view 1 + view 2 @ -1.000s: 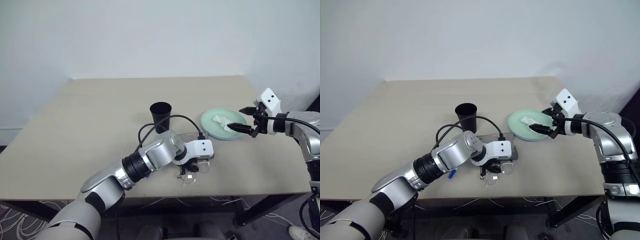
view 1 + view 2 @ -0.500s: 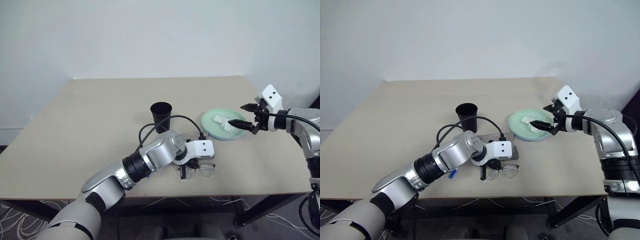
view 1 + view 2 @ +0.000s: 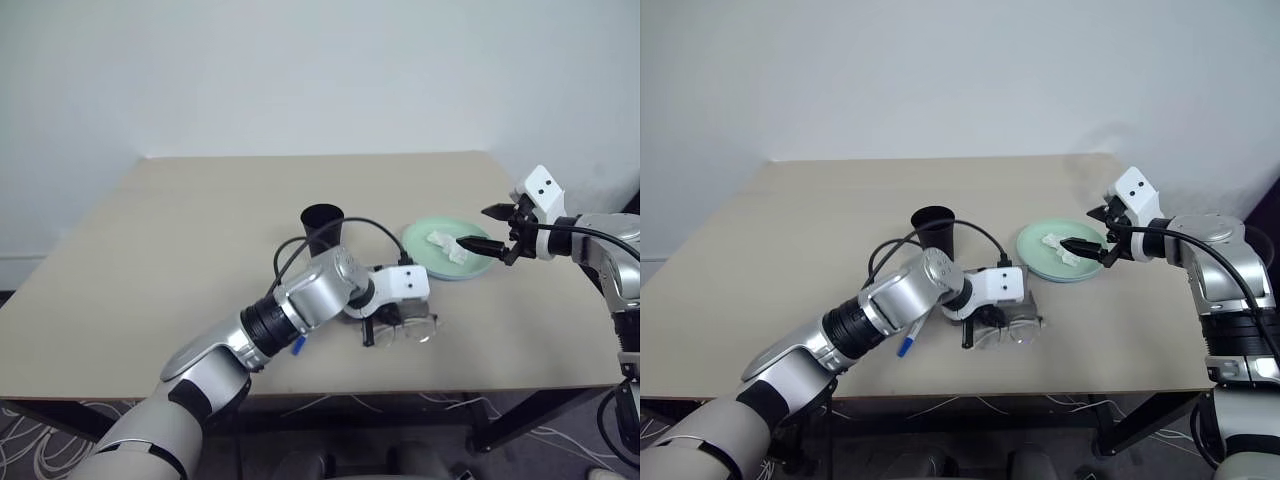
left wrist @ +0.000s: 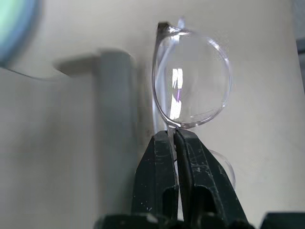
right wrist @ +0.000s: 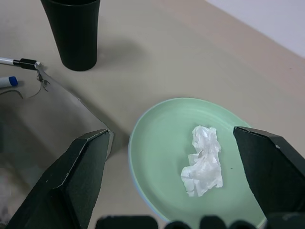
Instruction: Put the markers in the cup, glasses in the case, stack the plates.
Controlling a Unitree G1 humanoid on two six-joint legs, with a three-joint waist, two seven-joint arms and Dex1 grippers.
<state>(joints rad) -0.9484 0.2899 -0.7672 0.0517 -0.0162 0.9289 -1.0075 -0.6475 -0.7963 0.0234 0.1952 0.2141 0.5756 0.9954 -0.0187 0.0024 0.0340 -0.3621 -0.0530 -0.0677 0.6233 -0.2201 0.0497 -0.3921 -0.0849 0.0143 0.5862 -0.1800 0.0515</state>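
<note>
Left gripper [image 4: 175,138] pinches glasses [image 4: 190,81] by the bridge to carry them to case [image 4: 116,138]; right gripper [image 5: 171,167] spread wide over plate [image 5: 157,143].

Left arm reaches across to the middle, left gripper [image 4: 175,143] pinched tight, pointing down. Right gripper [image 3: 492,228] out to the side, fingers spread wide.

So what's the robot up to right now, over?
Left gripper jaws shut on the glasses, beside the case. Right gripper jaws open above the green plate. Tissue lying on that plate.
</note>
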